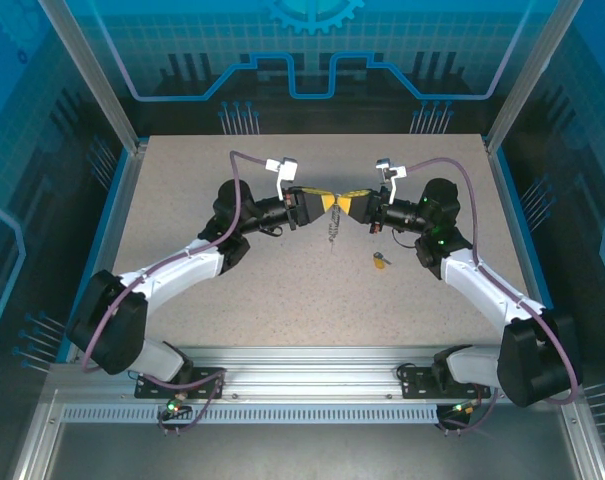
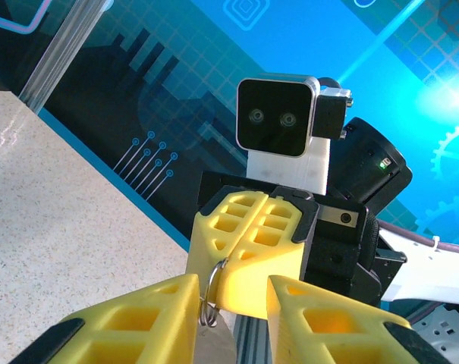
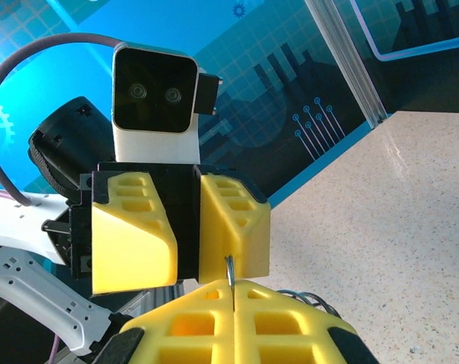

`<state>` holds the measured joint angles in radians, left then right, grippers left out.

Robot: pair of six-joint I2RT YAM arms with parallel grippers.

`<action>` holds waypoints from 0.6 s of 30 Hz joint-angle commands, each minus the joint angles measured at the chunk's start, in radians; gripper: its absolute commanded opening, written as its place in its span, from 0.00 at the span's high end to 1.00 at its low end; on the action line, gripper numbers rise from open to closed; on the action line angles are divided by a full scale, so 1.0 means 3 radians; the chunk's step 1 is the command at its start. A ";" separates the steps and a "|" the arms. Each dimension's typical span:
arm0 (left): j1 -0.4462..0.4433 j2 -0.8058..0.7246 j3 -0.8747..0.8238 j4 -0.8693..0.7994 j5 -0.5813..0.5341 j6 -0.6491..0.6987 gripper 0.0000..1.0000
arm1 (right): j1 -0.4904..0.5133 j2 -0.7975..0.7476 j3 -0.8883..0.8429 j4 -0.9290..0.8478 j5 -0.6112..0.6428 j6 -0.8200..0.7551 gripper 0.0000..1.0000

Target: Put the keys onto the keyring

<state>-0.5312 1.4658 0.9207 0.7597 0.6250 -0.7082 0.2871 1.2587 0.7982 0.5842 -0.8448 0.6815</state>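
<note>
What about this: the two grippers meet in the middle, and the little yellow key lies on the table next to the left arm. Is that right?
Not quite. The key lies on the table next to the right arm, not the left; the top external view shows it. The left gripper and right gripper do meet in the middle.

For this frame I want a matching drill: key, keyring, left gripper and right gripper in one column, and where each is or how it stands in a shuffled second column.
1. key
2. keyring
3. left gripper
4. right gripper

A. jaws shut, clamping the keyring
B. lying on the table, apart from both grippers
C. jaws apart
D. chain dangling where the two grippers meet

Pairs: 1-B, 2-D, 3-C, 4-A
</note>
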 commanded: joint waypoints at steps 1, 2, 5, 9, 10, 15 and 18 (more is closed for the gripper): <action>-0.0049 0.0047 -0.0056 0.0195 0.0090 -0.0022 0.70 | 0.0010 0.0021 -0.0014 0.0134 0.0051 0.0040 1.00; -0.0053 0.0051 -0.0066 0.0203 0.0090 -0.0022 0.70 | 0.0010 0.0022 -0.0014 0.0134 0.0050 0.0039 1.00; -0.0059 0.0066 -0.0097 0.0268 0.0085 -0.0051 0.72 | 0.0010 0.0022 -0.0013 0.0129 0.0057 0.0038 1.00; -0.0065 0.0089 -0.0110 0.0330 0.0082 -0.0075 0.75 | 0.0013 0.0020 -0.0019 0.0124 0.0058 0.0036 1.00; -0.0065 0.0094 -0.0109 0.0339 0.0079 -0.0081 0.76 | 0.0013 0.0019 -0.0018 0.0123 0.0055 0.0039 1.00; -0.0075 0.0115 -0.0092 0.0377 0.0082 -0.0089 0.82 | 0.0011 0.0026 -0.0026 0.0123 0.0050 0.0038 1.00; -0.0084 0.0129 -0.0083 0.0392 0.0085 -0.0093 0.84 | 0.0010 0.0029 -0.0024 0.0125 0.0054 0.0039 1.00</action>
<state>-0.5415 1.4940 0.8989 0.8150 0.6247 -0.7349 0.2871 1.2591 0.7982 0.5884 -0.8448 0.6815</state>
